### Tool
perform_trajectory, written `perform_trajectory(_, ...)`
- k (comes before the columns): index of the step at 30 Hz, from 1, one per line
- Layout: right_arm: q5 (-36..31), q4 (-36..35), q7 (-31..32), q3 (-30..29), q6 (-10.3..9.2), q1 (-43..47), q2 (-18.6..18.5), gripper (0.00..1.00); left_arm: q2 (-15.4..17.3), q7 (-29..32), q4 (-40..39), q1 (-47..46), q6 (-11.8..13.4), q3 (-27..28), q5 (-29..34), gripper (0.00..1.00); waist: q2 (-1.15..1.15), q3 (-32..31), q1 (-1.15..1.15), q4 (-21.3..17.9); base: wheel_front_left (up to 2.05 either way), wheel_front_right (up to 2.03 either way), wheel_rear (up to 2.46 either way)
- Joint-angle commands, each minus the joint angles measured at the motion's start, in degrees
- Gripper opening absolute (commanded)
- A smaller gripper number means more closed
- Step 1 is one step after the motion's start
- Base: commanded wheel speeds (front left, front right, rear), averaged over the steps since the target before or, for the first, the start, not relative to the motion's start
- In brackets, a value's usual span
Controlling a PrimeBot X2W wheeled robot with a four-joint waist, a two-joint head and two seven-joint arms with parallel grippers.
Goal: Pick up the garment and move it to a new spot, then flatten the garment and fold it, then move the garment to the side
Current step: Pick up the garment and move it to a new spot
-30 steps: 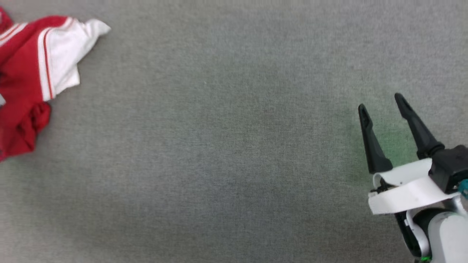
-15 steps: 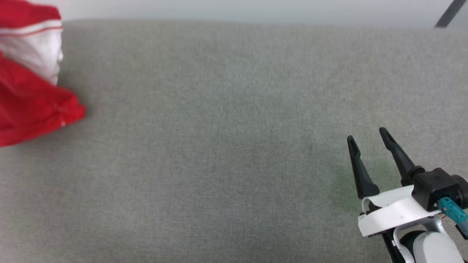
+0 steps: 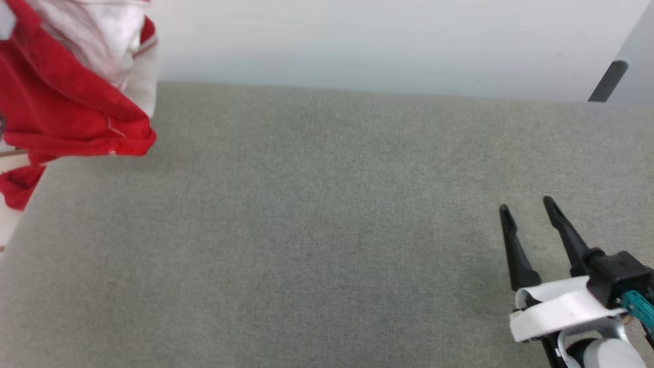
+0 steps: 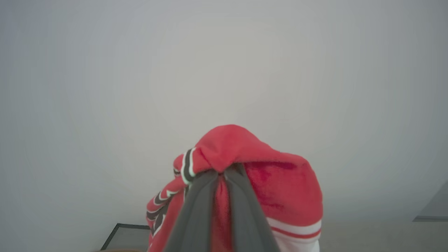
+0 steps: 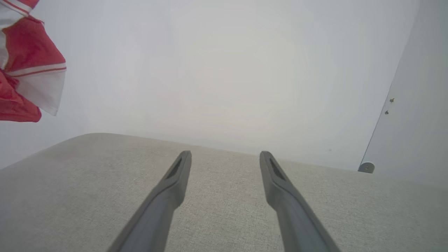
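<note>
While the left gripper (image 4: 224, 172) is pinching a bunched fold, the soft red jersey with white striped sleeves (image 3: 76, 112) is dangling over the left edge of the grey fabric surface (image 3: 327, 230); the right gripper (image 3: 527, 203) is waiting, fingers apart. Light, floppy; I'm judging the shoulders the best hold.

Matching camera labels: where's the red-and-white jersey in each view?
Head view: garment at the upper left, hanging above the grey surface.
Left wrist view: garment bottom centre, bunched around the left gripper, which is shut on it.
Right wrist view: garment at the upper left edge.
Shared landmark: the grey surface meeting the pale wall.
</note>
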Motion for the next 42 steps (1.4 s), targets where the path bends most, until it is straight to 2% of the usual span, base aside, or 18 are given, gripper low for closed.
perform_trajectory(1, -0.05, 0.11, -0.30, -0.33, 0.02, 1.23, 0.04, 1.00, -0.44, -0.01, -0.49, 0.36, 0.24, -0.17, -0.17, 0.00, 0.00, -0.92, 0.00, -0.57, 0.00, 0.00, 0.00)
perform_trajectory(9, -1.26, 0.11, -1.21, -5.22, 0.02, 2.37, 0.64, 1.00, -2.05, 6.98, -12.70, 5.63, 2.78, -0.82, -3.33, 0.00, 0.00, -1.72, 0.00, -4.55, 0.00, 0.00, 0.00)
perform_trajectory(19, -2.67, 0.52, -2.40, -11.74, 0.02, 3.67, 1.46, 1.00, -3.50, 14.94, -30.57, 14.69, 7.64, -2.88, -5.90, 0.00, 0.00, -0.92, 0.00, -11.02, 0.00, 0.00, 0.00)
perform_trajectory(25, -3.12, 1.10, -3.02, -13.95, 0.02, 3.54, 1.95, 1.00, -5.40, 17.93, -38.29, 18.98, 10.26, -5.10, -6.76, 0.00, 0.00, 0.50, 0.00, -13.89, 0.00, 0.00, 0.00)
perform_trajectory(33, -2.38, 3.53, -4.47, -13.49, 0.02, 2.04, 2.28, 1.00, -8.38, 19.90, -40.78, 24.90, 11.59, -9.70, -7.19, 0.00, 0.00, 2.25, 0.00, -16.21, 0.00, 0.00, 0.00)
perform_trajectory(42, -0.36, 6.84, -5.82, -11.63, 0.02, 0.45, 2.32, 1.00, -9.08, 20.98, -36.19, 30.25, 9.87, -13.97, -7.62, 0.00, 0.00, 3.86, 0.00, -17.81, 0.00, 0.00, 0.00)
